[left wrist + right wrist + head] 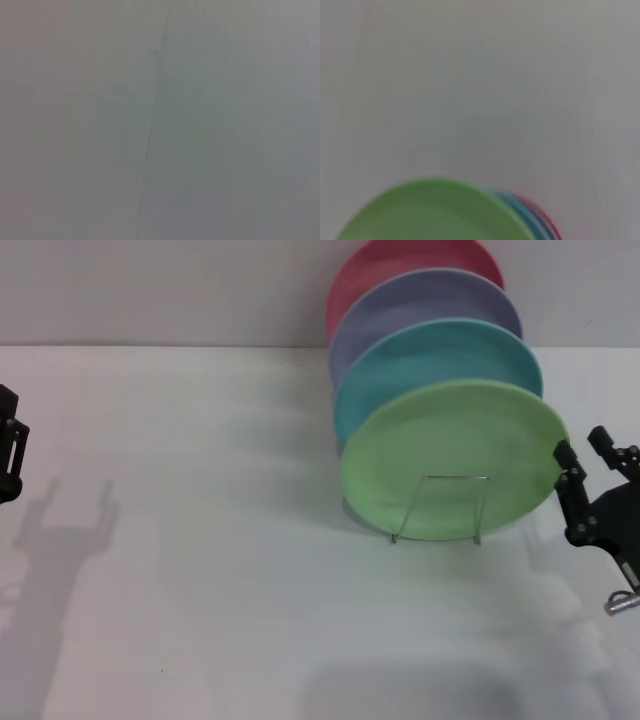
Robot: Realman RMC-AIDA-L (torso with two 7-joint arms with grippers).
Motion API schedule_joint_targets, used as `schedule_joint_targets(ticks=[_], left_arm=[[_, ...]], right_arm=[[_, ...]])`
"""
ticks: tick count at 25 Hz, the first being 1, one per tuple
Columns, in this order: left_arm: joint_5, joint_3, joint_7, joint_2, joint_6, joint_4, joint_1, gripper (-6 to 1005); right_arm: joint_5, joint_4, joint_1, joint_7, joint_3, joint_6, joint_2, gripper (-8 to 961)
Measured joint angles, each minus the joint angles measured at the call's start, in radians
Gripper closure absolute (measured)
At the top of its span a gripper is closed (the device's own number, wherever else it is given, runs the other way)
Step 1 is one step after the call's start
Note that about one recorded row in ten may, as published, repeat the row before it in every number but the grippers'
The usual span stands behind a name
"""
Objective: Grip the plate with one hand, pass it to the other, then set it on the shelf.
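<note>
- Plate [455, 455]: light green, standing upright on edge in the shelf [442, 508], frontmost of a row of plates on the white tabletop [200, 540].
- Right end effector [582, 468]: just beside the green plate's right rim, one black finger [570, 465] at its edge; its fingers are slightly apart, gripping nothing.
- Left end effector [8, 455]: well apart from the green plate, at the far left; it is partly open.
- Behind the green plate: turquoise plate [440, 360], lavender plate [425, 305], pink plate [400, 265].
</note>
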Motion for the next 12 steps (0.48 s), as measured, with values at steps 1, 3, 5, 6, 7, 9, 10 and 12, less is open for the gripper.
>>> schedule_joint_targets(ticks=[1, 3, 5, 6, 7, 9, 10, 12], left_arm=[[0.000, 0.000, 0.000, 0.000, 0.000, 0.001, -0.001, 334], [0.000, 0.000, 0.000, 0.000, 0.000, 0.002, -0.004, 334], [0.000, -0.001, 0.000, 0.000, 0.000, 0.002, -0.005, 334], [0.000, -0.001, 0.000, 0.000, -0.001, 0.004, -0.007, 334], [0.000, -0.001, 0.001, 0.000, -0.002, 0.006, -0.009, 334], [0.000, -0.002, 0.004, 0.000, -0.004, 0.013, -0.018, 334], [0.000, -0.002, 0.005, -0.001, -0.004, 0.016, -0.022, 334], [0.000, -0.001, 0.008, -0.001, -0.010, 0.018, -0.029, 334]], right_arm=[[-0.005, -0.005, -0.007, 0.022, -0.002, -0.030, -0.001, 737], [-0.016, -0.023, -0.044, 0.083, 0.000, -0.136, -0.001, 681], [-0.015, -0.026, -0.062, 0.099, 0.008, -0.170, 0.000, 635], [-0.012, -0.027, -0.079, 0.116, 0.018, -0.201, 0.000, 630], [-0.010, -0.029, -0.091, 0.133, 0.032, -0.222, 0.000, 626], [-0.004, -0.046, -0.111, 0.199, 0.084, -0.247, 0.000, 616], [-0.004, -0.066, -0.116, 0.257, 0.115, -0.250, 0.000, 612], [-0.003, -0.133, -0.111, 0.392, 0.184, -0.244, -0.001, 588]])
